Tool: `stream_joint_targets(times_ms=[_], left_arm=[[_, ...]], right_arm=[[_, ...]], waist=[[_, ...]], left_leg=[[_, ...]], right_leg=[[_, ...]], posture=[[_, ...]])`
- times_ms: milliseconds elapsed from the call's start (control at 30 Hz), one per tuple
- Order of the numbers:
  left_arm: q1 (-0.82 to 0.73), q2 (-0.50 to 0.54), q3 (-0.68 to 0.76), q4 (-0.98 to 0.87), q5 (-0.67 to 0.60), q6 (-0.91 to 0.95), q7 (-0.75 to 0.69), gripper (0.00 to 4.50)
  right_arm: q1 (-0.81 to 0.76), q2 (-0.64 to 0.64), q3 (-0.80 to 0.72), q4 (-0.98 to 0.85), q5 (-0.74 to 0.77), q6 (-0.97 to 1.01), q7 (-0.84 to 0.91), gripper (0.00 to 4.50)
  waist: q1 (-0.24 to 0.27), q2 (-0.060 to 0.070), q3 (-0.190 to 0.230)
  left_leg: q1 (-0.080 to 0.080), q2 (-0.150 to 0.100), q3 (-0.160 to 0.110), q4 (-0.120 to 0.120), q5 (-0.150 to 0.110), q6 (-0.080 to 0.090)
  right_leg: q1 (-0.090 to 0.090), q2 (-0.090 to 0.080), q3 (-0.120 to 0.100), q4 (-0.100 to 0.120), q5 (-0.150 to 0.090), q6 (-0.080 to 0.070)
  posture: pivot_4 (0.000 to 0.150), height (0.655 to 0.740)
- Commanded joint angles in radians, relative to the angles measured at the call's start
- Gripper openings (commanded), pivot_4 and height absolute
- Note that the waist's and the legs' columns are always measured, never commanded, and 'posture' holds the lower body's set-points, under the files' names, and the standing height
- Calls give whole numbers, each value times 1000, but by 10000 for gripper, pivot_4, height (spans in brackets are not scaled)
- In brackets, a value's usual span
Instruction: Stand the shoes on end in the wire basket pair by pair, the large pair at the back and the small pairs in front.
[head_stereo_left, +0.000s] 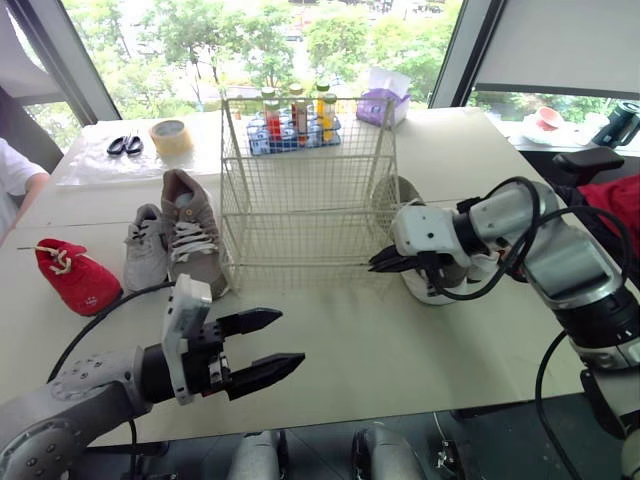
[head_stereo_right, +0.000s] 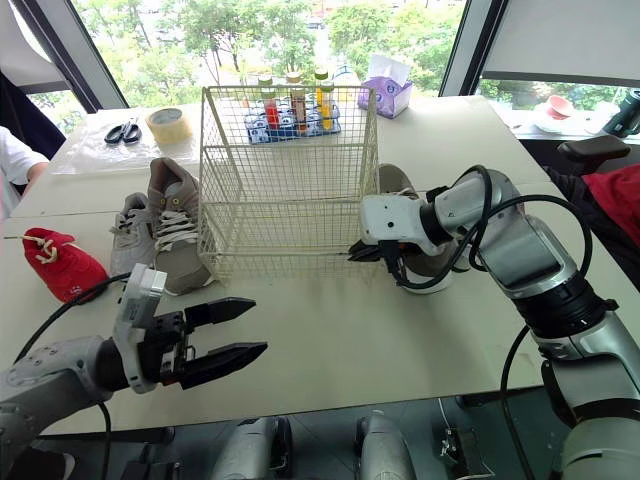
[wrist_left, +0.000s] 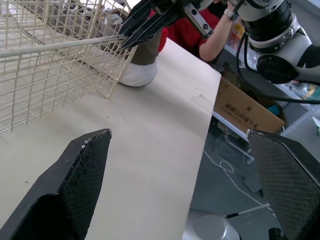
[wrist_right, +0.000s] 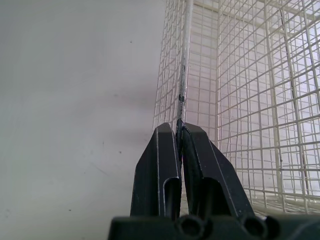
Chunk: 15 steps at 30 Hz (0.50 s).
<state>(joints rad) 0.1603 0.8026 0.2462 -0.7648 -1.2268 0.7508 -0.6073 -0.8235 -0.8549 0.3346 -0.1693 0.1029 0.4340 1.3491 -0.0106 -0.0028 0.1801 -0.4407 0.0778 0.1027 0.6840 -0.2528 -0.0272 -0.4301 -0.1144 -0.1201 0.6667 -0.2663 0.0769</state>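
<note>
Since nothing is seen standing inside the cream wire-mesh basket (head_stereo_left: 300, 200), the task is judged barely begun: every shoe has yet to be stood on end, the large pair at the back. The basket is set upright on the pale wooden table (head_stereo_left: 380, 350), toward its far edge. A wire at its lower near-right corner is pinched between the pressed-together fingers of the right gripper (head_stereo_left: 378, 262), so positioning the basket is judged the step in hand. The left gripper (head_stereo_left: 290, 337) is held over the near edge, fingers spread, gripping nothing.

Left of the basket, a large taupe lace-up sneaker (head_stereo_left: 192, 230) and a small grey sneaker (head_stereo_left: 145, 245) are laid on their soles side by side, long axes far-to-near, toes toward the near edge. A small red shoe with white laces (head_stereo_left: 75, 275) is laid slantwise by the left edge. A white-soled large shoe (head_stereo_left: 428, 290), partly hidden by the right arm, is set just right of the basket.
</note>
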Motion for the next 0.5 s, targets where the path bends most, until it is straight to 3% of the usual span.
stream_joint_targets(times_ms=[33,100,200,333,467,500], left_arm=[[-1,-5,-4,-8,5,-14,-13,45000],[3,-7,-2,-6,2,-15,-15,45000],[10,-13,1,-2,-13,-14,-15,45000],[19,-45,20,-14,-74,-23,26,45000],[-11,-94,-6,-27,-32,-54,83,45000],[-19,-102,-17,-31,-25,-55,90,45000]], right_arm=[[0,10,-36,21,23,13,-6,1832],[-3,25,-84,24,59,15,-22,4265],[0,29,-144,-1,109,66,-49,14549],[-43,50,-384,-100,330,373,-173,34562],[2,63,-616,-130,408,532,-369,34562],[44,61,-661,-148,415,546,-402,36517]], waist=[[0,0,0],[0,0,0],[0,0,0],[2,0,0],[11,-1,0],[18,-1,-1]], left_leg=[[0,0,0,0,0,0],[0,0,0,0,0,0],[0,0,0,0,0,0],[-1,0,0,0,0,0],[-1,0,-1,0,-1,2],[-1,0,-1,0,-2,3]], right_leg=[[0,0,0,0,0,0],[0,0,0,0,0,0],[0,0,0,0,0,0],[0,0,0,0,0,0],[0,0,0,0,0,0],[0,0,0,0,0,0]], posture=[[1500,6938],[1500,6938],[1500,6938],[1500,6938],[1500,6938],[1500,6938]])
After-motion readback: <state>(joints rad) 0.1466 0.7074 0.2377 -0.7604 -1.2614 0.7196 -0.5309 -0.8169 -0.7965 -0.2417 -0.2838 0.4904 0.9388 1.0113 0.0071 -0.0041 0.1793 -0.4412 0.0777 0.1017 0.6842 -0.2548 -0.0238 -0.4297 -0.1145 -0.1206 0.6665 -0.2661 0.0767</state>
